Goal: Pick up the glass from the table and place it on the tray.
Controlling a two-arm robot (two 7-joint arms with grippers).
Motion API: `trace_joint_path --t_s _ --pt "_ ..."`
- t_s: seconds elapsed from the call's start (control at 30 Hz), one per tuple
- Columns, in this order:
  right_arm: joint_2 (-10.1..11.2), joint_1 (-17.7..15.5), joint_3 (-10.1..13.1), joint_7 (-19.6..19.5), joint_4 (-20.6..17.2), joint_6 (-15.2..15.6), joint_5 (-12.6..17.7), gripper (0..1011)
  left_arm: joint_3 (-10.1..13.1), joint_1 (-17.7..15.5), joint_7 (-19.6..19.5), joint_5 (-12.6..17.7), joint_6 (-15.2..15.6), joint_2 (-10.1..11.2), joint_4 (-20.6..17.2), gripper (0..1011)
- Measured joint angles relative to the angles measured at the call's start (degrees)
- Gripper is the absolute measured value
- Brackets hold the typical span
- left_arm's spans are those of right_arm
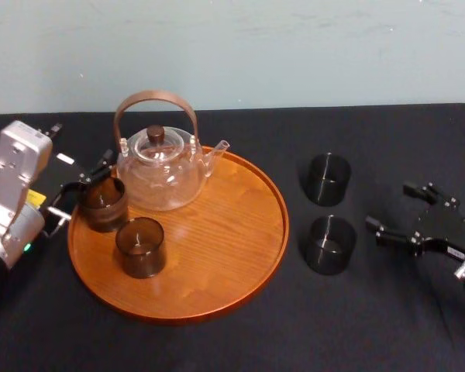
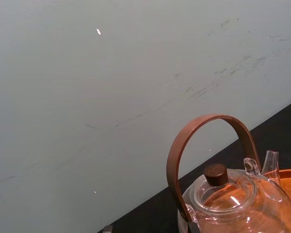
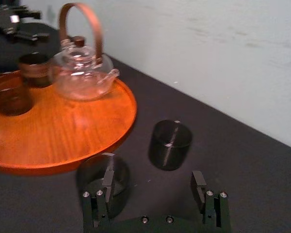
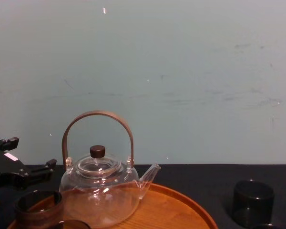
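Two smoky brown glasses stand on the black table right of the round wooden tray [image 1: 252,263]: a far glass [image 1: 325,178] and a near glass [image 1: 330,244]. My right gripper [image 1: 389,206] hovers open just right of the near glass. In the right wrist view the near glass [image 3: 117,171] sits by one finger [image 3: 105,180], and the far glass [image 3: 170,144] lies ahead, outside the jaws. Two more glasses stand on the tray, one at its left edge [image 1: 102,203] and one nearer the front [image 1: 140,246]. My left gripper [image 1: 84,188] is open, close beside the left-edge glass.
A clear glass teapot [image 1: 159,167] with an arched brown handle stands at the back left of the tray. The tray's right half is bare wood. A pale wall rises behind the table's far edge.
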Motion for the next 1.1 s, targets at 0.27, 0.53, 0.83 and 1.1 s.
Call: trace_joint_path --t_s 0.27,0.53,0.83,1.1 --pt "1.33 -0.45 -0.05 5.06 -0.07 -0.25 -0.06 1002 0.0 0.0 0.0 0.0 0.0 0.0 0.0 1001" --pt "1.21 0.1 -0.87 9.19 0.26 -0.83 -1.31 1002 0.0 0.0 0.0 0.0 0.0 0.0 0.0 1001" --pt "-0.04 1.13 -1.5 10.75 1.34 0.02 -2.93 1002 0.0 0.0 0.0 0.0 0.0 0.0 0.0 1001" --pt "-1.81 2.71 -2.42 10.67 3.03 2.27 -3.83 1002 0.0 0.0 0.0 0.0 0.0 0.0 0.0 1001"
